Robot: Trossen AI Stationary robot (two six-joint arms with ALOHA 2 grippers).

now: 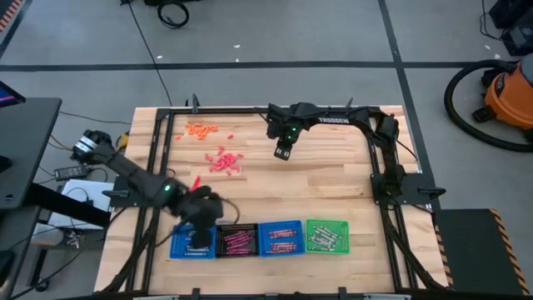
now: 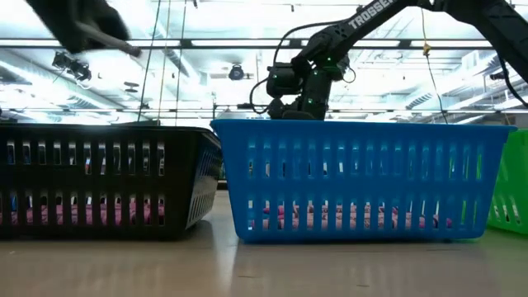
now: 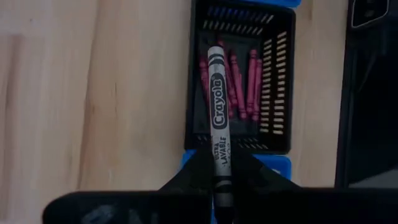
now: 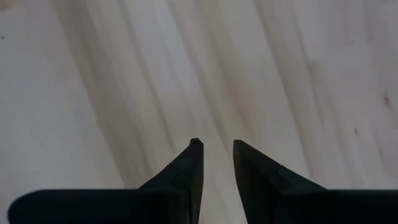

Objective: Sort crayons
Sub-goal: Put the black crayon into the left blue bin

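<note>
A grey crayon (image 3: 217, 106) with a printed label sticks forward out of my left gripper (image 3: 221, 163), which is shut on it above the black tray (image 3: 281, 93) of maroon and magenta crayons (image 3: 239, 81). In the high view this gripper (image 1: 210, 210) hovers over the near left trays. My right gripper (image 4: 217, 144) stands open with nothing between its fingers, above bare wood near the middle of the table's far half (image 1: 282, 152). Loose on the table lie a pile of red crayons (image 1: 223, 161) and a pile of orange crayons (image 1: 200, 129). My left gripper pinches the grey crayon's rear end (image 3: 222, 182) between its two fingers. The crayon lies along the fingers and points out past their tips. The fingers slant steeply down from above. The crayon is lifted clear, above the black tray.
Four trays stand in a row along the near edge: blue (image 1: 190, 243), black (image 1: 237, 240), blue (image 1: 281, 237), green (image 1: 326, 235). A black frame (image 1: 375, 158) borders the table.
</note>
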